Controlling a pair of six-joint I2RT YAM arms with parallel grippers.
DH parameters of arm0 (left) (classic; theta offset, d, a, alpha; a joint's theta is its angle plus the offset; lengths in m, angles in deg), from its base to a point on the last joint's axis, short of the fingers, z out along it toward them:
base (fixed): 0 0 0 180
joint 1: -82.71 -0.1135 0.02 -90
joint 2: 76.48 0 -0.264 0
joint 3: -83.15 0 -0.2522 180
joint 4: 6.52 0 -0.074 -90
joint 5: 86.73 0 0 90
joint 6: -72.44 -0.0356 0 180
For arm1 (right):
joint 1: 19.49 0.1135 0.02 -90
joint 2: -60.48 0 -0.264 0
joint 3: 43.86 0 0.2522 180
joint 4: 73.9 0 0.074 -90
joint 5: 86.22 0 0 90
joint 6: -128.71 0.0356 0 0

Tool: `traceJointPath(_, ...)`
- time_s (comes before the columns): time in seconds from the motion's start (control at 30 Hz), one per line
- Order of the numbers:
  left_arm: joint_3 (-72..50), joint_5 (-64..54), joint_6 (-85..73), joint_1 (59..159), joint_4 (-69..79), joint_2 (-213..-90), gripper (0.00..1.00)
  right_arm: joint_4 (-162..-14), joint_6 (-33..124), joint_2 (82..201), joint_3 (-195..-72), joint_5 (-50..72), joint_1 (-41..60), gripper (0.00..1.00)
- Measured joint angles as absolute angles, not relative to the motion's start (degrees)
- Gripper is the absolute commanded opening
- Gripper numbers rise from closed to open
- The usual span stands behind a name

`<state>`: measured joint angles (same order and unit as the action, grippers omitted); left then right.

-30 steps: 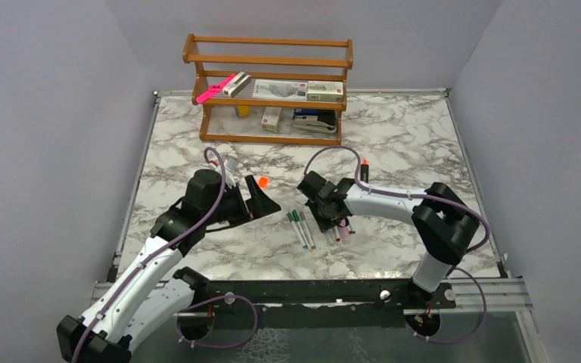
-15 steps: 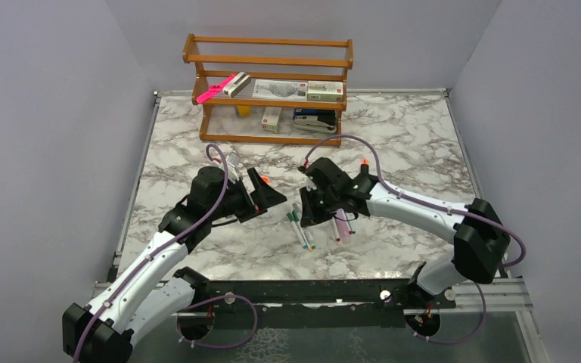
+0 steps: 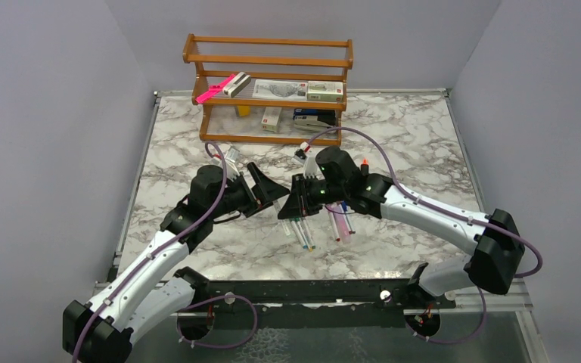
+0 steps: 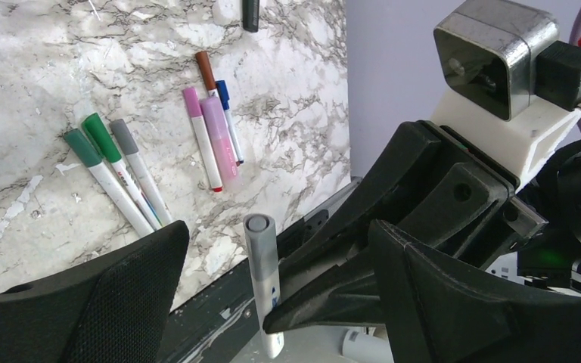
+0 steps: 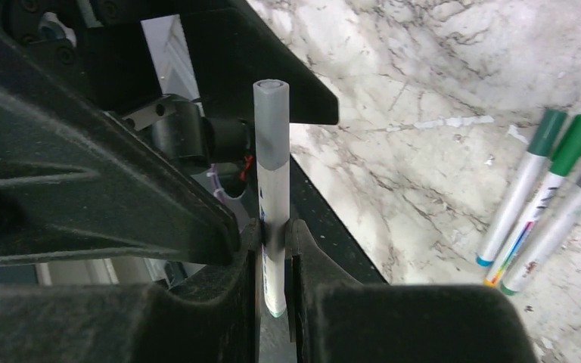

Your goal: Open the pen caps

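My right gripper [image 5: 274, 234] is shut on the white barrel of a marker, held upright. Its grey pen cap [image 5: 271, 125] sticks up above the fingers. In the left wrist view the same grey cap [image 4: 261, 249] stands between the wide-apart fingers of my open left gripper [image 4: 278, 233], touching neither pad. From above, the left gripper [image 3: 268, 193] and right gripper [image 3: 291, 206] meet tip to tip over the table's middle. Below them lie capped markers: two green caps [image 4: 92, 141], a grey cap [image 4: 123, 138], pink [image 4: 191, 102], lilac [image 4: 215, 121], dark red [image 4: 205, 69] and blue [image 4: 222, 89].
A wooden rack [image 3: 268, 87] stands at the back of the marble table [image 3: 408, 144], holding a long bright-pink item [image 3: 213, 89] and small boxes [image 3: 324, 91]. A dark object [image 4: 250, 11] lies beyond the markers. Grey walls close in the left and right sides.
My right arm has swung left and lifted the grey-capped marker off the table up to the left gripper. The left gripper has edged right around the cap, its jaws narrowing slightly.
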<state>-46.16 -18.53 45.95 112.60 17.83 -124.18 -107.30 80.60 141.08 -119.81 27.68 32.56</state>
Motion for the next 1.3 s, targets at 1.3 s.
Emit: traceJointPath(1.3, -49.16, -17.27, 48.59, 113.97, 16.76, -117.93, 0.81, -102.60, 83.50, 138.65, -115.70, 32.66, 32.58, 0.02)
